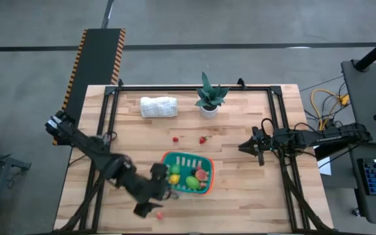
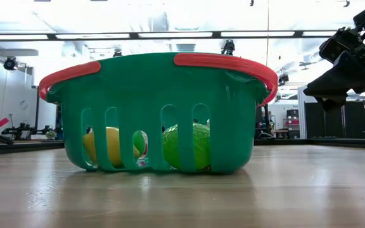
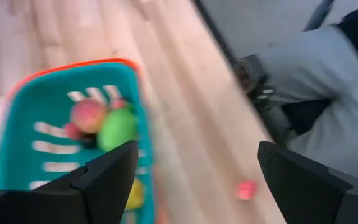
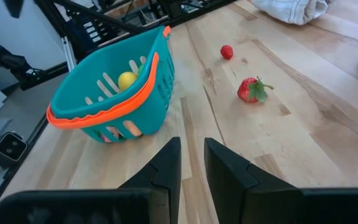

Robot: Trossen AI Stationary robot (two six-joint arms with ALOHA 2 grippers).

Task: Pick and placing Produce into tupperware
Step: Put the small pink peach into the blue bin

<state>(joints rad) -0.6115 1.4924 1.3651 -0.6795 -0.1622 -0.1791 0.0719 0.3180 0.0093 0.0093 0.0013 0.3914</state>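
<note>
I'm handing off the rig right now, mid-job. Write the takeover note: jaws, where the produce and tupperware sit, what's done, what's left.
Left gripper: jaws open, empty, at the tupperware's near-left corner.
Right gripper: jaws nearly shut, empty, waiting to the right of the tupperware.
Done: several pieces are in the tupperware, among them a yellow piece, a green piece and an orange-pink piece.
Left: the strawberry and the small red piece on the table between tupperware and plant pot, plus a red piece near the front edge by the left gripper.
</note>
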